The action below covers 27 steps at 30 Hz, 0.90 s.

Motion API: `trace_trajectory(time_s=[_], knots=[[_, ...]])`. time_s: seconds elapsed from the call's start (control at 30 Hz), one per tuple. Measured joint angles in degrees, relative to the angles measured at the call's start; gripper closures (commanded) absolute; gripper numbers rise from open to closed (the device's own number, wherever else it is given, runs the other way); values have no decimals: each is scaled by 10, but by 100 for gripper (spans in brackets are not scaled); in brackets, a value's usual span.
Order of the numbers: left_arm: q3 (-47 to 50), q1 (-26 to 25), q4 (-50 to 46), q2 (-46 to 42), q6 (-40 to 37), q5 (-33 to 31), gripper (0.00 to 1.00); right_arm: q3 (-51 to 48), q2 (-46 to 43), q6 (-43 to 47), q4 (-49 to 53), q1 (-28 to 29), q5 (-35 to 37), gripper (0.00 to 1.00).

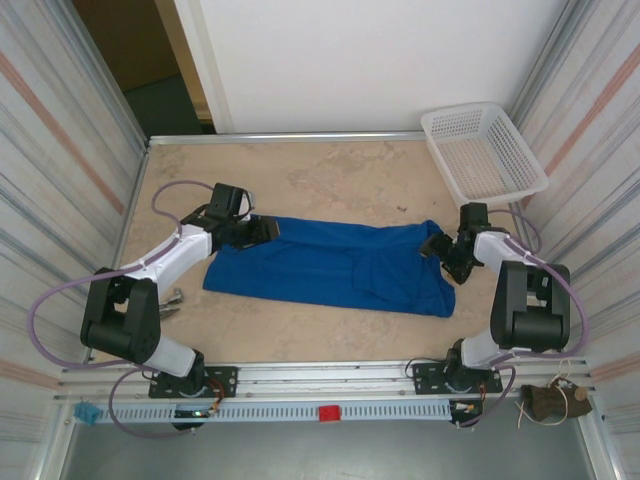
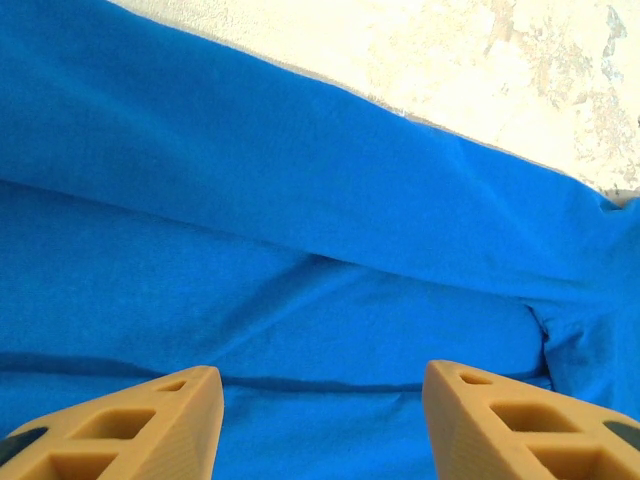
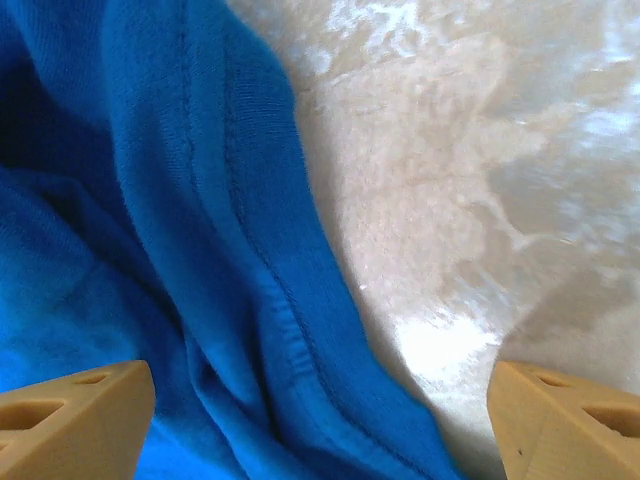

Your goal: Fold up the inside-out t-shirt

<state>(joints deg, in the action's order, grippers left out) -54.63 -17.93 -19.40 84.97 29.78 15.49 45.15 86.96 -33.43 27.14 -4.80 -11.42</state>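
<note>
The inside-out t-shirt point(image 1: 330, 265) is laid as a long band across the surface point(image 1: 320, 175) between the arms, so that each end can be reached. The left end effector point(image 2: 322, 385) is held released over the left end, nothing gripped. The right end effector point(image 3: 320, 375) is spread wide astride the stitched hem, seemingly lined up for a pinch.

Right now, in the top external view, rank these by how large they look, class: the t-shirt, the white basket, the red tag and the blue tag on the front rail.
1. t-shirt, largest.
2. white basket.
3. red tag and blue tag: both tiny and about alike, so left unranked.
</note>
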Motion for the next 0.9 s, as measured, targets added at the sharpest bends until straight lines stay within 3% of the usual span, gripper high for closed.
trace_trajectory(time_s=[0.23,0.37,0.4,0.53,0.63,0.9], knots=[[0,0,0,0,2,0,45,0,4,9,-24,78,14,20],[0,0,1,0,4,0,45,-8,1,3,-39,106,24,34],[0,0,2,0,4,0,45,-9,1,-1,-41,108,29,38],[0,0,-3,0,4,-4,45,-20,0,-15,-50,110,33,78],[0,7,-11,0,1,-12,45,-26,0,-21,-53,113,23,100],[53,18,7,47,-1,-32,46,-26,-35,-21,-37,78,-5,100]])
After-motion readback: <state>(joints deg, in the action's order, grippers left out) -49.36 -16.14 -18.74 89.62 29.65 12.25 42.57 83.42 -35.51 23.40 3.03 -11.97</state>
